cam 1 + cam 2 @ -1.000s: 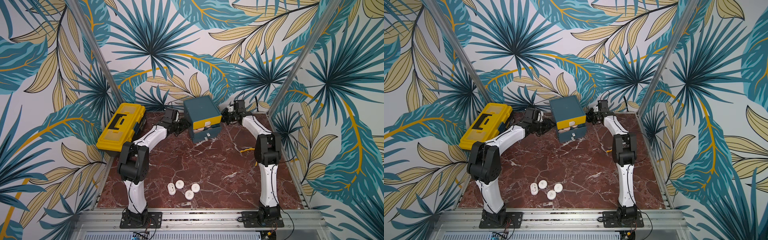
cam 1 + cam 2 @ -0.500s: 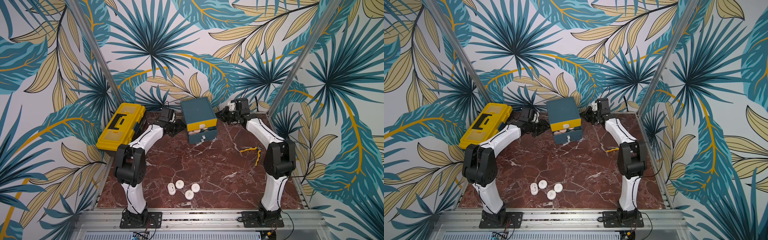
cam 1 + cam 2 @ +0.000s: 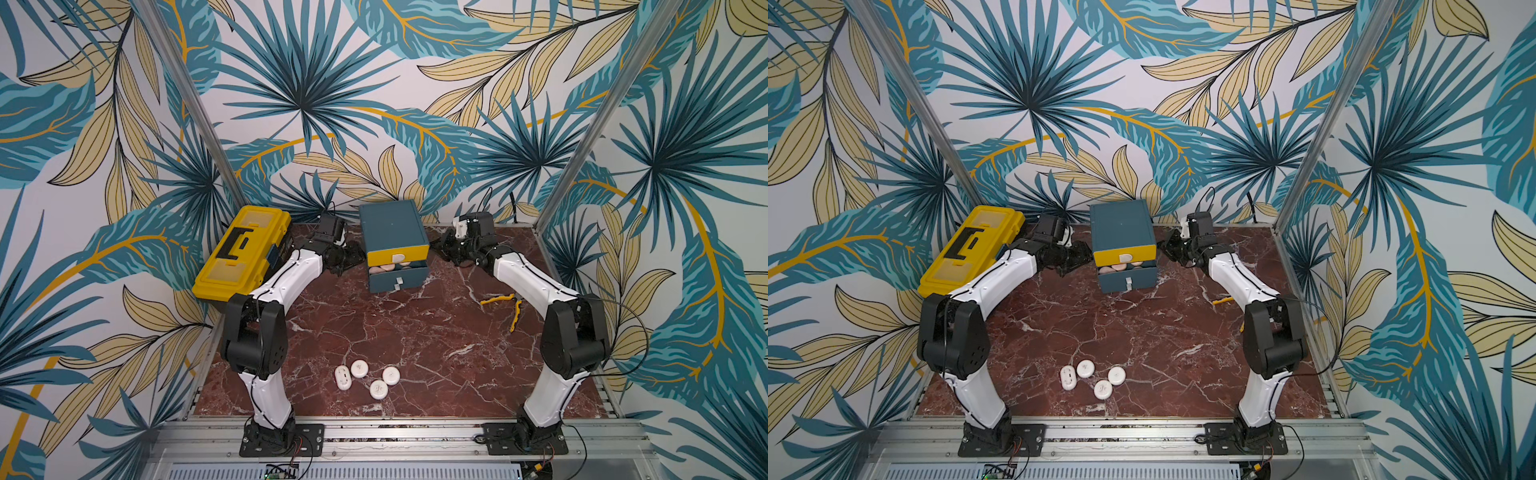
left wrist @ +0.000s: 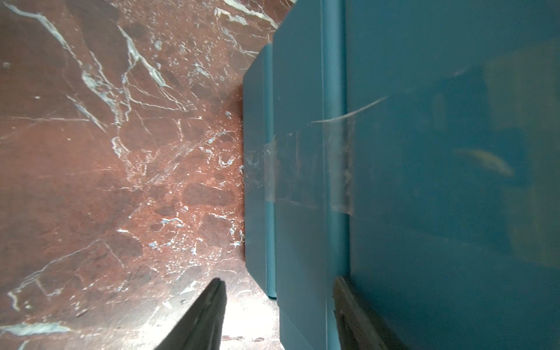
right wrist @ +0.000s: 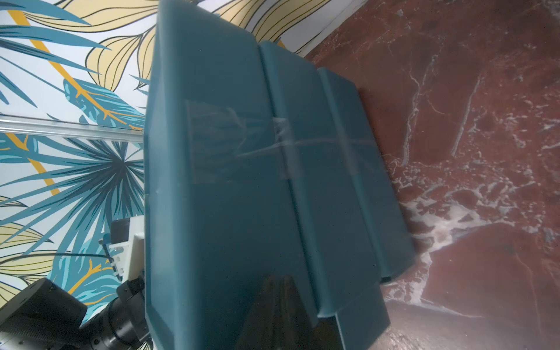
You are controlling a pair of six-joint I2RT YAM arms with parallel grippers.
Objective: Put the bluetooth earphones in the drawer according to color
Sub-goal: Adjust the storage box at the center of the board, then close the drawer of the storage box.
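The drawer, a teal cabinet with a yellow top front, stands at the back middle. Its middle drawer is pulled out a little, with peach-pink bluetooth earphones inside. Several white earphones lie near the front of the table. My left gripper is open at the cabinet's left side, with one finger against it. My right gripper is shut, its tip pressed against the cabinet's right side.
A yellow-and-black toolbox lies at the back left, close behind my left arm. Yellow-handled pliers lie on the marble at the right, beside my right arm. Patterned walls close in the back and both sides.
The cabinet has shifted slightly to the front and to the left. My right arm's elbow has swung out to the right and lower. The left gripper has opened a little.
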